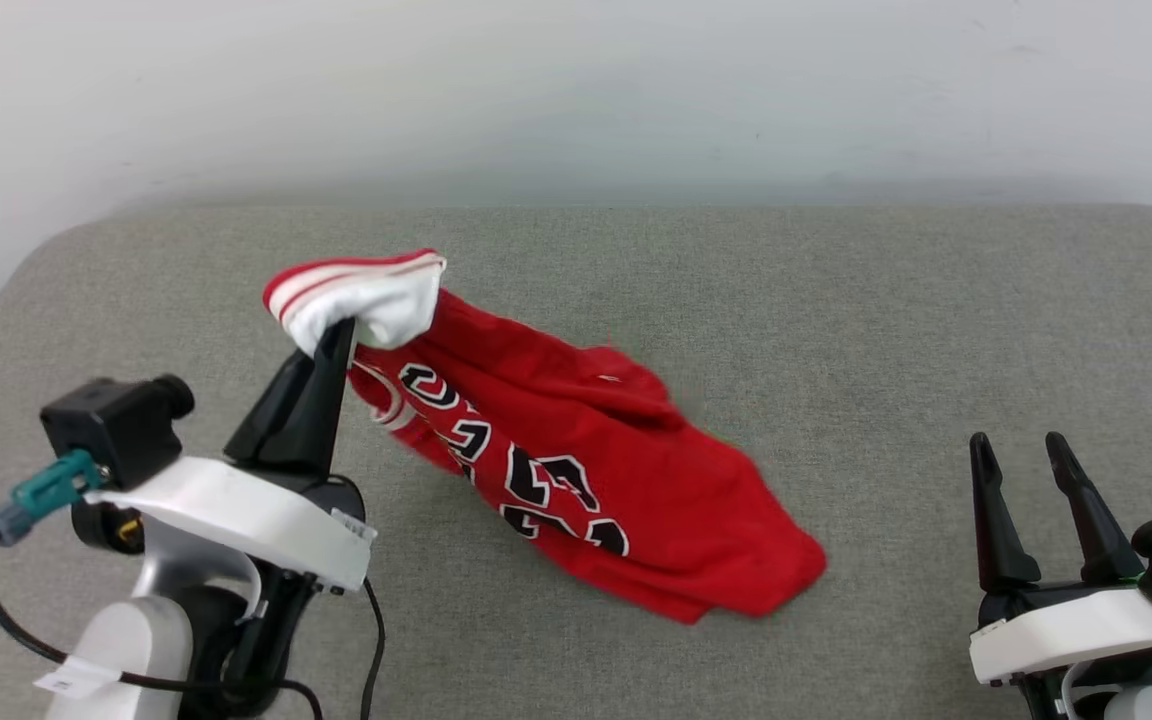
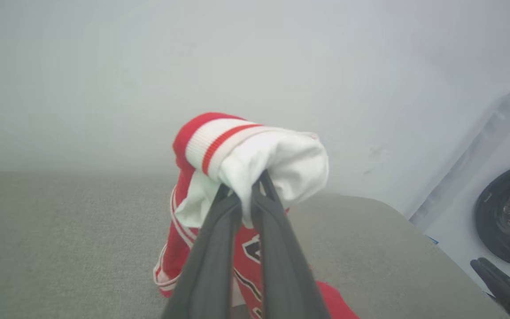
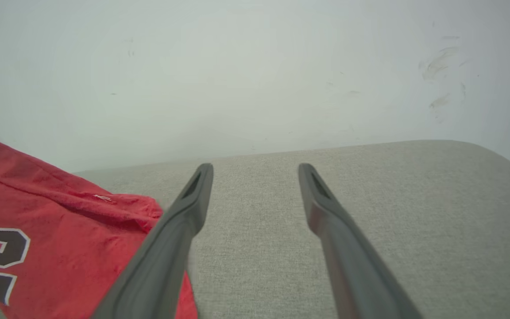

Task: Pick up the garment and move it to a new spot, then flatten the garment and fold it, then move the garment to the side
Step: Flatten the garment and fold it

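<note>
The garment [image 1: 576, 470] is a red jersey with black, white-edged lettering, crumpled across the middle of the grey padded table [image 1: 836, 320]. My left gripper [image 1: 341, 330] is shut on its white, red-striped sleeve [image 1: 366, 295] and holds that end lifted, while the red body trails down to the table toward the lower right. In the left wrist view the gripper [image 2: 248, 186] pinches the white sleeve [image 2: 255, 150], the red body hanging below. My right gripper [image 1: 1021, 450] stands open at the lower right, apart from the cloth. The right wrist view shows its open fingers [image 3: 255, 170], the garment [image 3: 56, 230] left of them.
A pale wall [image 1: 576, 90] runs behind the table's far edge. In the left wrist view a washing machine door [image 2: 509, 212] stands off the table's right end. Bare grey table surface lies right of the garment.
</note>
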